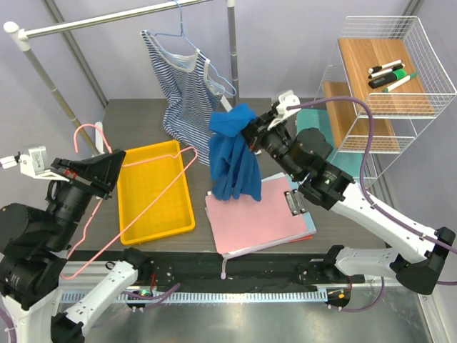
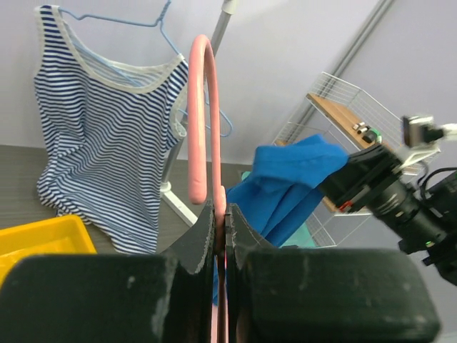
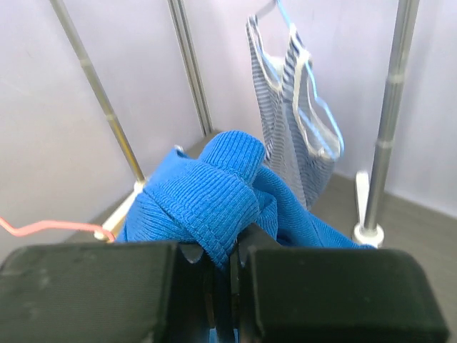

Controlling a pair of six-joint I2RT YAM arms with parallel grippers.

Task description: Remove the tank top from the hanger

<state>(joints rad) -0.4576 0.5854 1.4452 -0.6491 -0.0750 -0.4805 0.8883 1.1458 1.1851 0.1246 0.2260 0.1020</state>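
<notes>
Dark table [image 1: 143,118], toward its back edge: right gripper [image 1: 251,132] clamped on the blue top [image 1: 232,153], which hangs from it (bunched). Left gripper [image 2: 221,221] pinches the pink hanger [image 2: 202,114], whose wire reaches across the tray [image 1: 143,186] near the left edge.

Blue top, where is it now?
In the top view's middle, the blue top hangs from the right claw, above the pink clipboard, near the striped top.

Two tank tops [image 1: 232,157] [image 1: 182,100], two hangers [image 2: 201,114] [image 1: 218,73], one yellow tray [image 1: 146,186], one wire shelf [image 1: 428,107].
</notes>
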